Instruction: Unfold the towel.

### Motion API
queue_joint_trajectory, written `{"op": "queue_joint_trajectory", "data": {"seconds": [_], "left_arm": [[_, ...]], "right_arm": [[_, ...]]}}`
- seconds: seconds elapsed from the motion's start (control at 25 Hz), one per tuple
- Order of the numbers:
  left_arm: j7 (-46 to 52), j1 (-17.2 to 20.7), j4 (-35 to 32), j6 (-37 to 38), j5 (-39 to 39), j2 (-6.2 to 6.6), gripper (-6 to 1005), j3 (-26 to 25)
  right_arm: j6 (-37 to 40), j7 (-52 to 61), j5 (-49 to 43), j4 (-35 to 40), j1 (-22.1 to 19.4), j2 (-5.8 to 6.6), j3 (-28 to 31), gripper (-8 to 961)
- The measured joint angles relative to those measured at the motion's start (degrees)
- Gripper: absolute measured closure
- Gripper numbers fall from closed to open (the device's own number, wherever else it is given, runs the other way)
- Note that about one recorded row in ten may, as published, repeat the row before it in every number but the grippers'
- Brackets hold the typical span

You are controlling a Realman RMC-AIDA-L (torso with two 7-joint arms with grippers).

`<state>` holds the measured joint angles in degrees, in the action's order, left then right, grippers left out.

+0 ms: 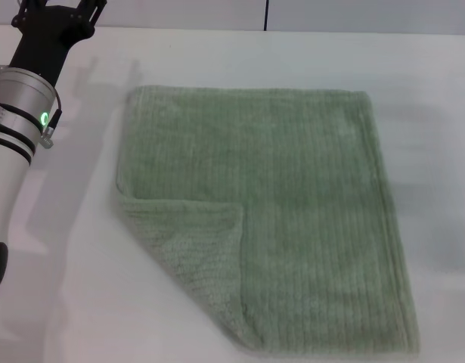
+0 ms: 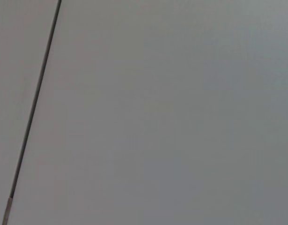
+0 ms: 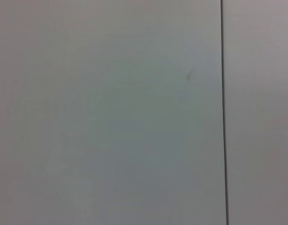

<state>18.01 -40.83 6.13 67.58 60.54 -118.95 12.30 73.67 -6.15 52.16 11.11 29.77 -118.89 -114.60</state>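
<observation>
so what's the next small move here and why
Probably bring the right arm into view over the table, right of the towel. The towel's near-left flap lies doubled onto the cloth, while the other edges lie flat on the table. The left arm sits beside the towel, not touching it. The right arm is out of view, so bringing it in seems the likelier move.

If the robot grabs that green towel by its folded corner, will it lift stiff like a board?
Probably not. The towel lies limp, and its near-left corner is already folded over, so it would likely drape. Its ribbed terry pile looks grippy rather than slippery.
</observation>
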Motion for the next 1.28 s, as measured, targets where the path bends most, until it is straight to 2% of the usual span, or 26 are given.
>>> {"op": "queue_joint_trajectory", "data": {"seconds": [0.24, 0.36, 0.4, 0.44, 0.52, 0.56, 0.6, 0.72, 0.76, 0.8, 0.84, 0.92, 0.96, 1.0, 1.04, 1.08, 1.24, 1.28], "left_arm": [[0.0, 0.1, -0.1, 0.1, 0.0, 0.09, 203, 0.0], [0.0, 0.1, -0.4, 0.2, 0.1, 0.11, 203, 0.0], [0.0, 0.1, -0.7, 0.2, 0.0, 0.13, 203, 0.0], [0.0, 0.1, -0.7, 0.2, 0.0, 0.13, 204, 0.0], [0.0, 0.1, -0.8, 0.2, 0.1, 0.14, 204, 0.0], [0.0, 0.1, -0.8, 0.2, 0.1, 0.14, 204, 0.0], [0.1, 0.1, -0.8, 0.2, 0.0, 0.15, 204, 0.0], [0.1, 0.1, -0.9, 0.1, 0.0, 0.21, 204, 0.0], [0.1, 0.1, -1.0, -0.1, 0.0, 0.22, 204, 0.0], [0.1, 0.1, -1.0, -0.1, 0.0, 0.22, 204, 0.0], [0.0, 0.1, -1.1, -0.2, 0.0, 0.22, 204, 0.0], [0.0, 0.1, -1.4, -0.3, 0.0, 0.22, 204, 0.0], [0.0, 0.1, -1.5, -0.3, 0.0, 0.22, 204, 0.0], [0.0, 0.1, -1.6, -0.4, 0.0, 0.22, 204, 0.0], [0.0, 0.1, -1.6, -0.4, 0.0, 0.22, 204, 0.0], [0.0, 0.0, -1.6, -0.4, 0.0, 0.22, 204, 0.0], [0.0, -0.1, -1.6, -0.4, 0.0, 0.22, 204, 0.0], [0.0, -0.1, -1.6, -0.4, 0.0, 0.22, 205, 0.0]], "right_arm": [[-3.2, 0.0, -2.0, 2.1, -0.1, -0.02, 0.0, 530], [-8.3, 0.0, -5.1, 4.8, -0.1, 0.0, 0.2, 670], [-12.2, 0.0, -7.2, 7.1, -0.2, 0.08, 0.4, 717], [-12.2, 0.0, -7.2, 7.1, -0.2, 0.08, 0.4, 745], [-19.5, -0.2, -10.0, 12.0, -1.0, 0.54, 1.0, 800], [-19.5, -0.2, -10.0, 12.0, -1.0, 0.54, 1.0, 828], [-26.7, -1.8, -11.6, 16.3, -1.9, 1.06, 2.4, 856], [-38.1, -6.1, -14.2, 23.7, -3.6, 1.26, 6.2, 939], [-38.1, -6.1, -14.2, 23.7, -3.6, 1.26, 6.2, 942], [-45.5, -9.1, -15.9, 28.8, -5.0, 1.01, 9.3, 945], [-45.5, -9.1, -15.9, 28.8, -5.0, 1.01, 9.3, 947], [-52.5, -11.0, -17.5, 34.2, -6.4, 0.71, 12.2, 953], [-56.8, -11.5, -18.3, 36.6, -6.9, 0.61, 13.4, 956], [-65.1, -11.9, -19.6, 41.6, -7.7, 0.45, 16.0, 955], [-65.1, -11.9, -19.6, 41.6, -7.7, 0.45, 16.0, 955], [-68.4, -11.9, -20.0, 43.2, -7.8, 0.42, 16.6, 954], [-81.8, -11.9, -21.4, 50.1, -8.0, 0.39, 19.6, 953], [-87.8, -11.9, -21.9, 53.0, -7.7, 0.42, 20.6, 953]]}}
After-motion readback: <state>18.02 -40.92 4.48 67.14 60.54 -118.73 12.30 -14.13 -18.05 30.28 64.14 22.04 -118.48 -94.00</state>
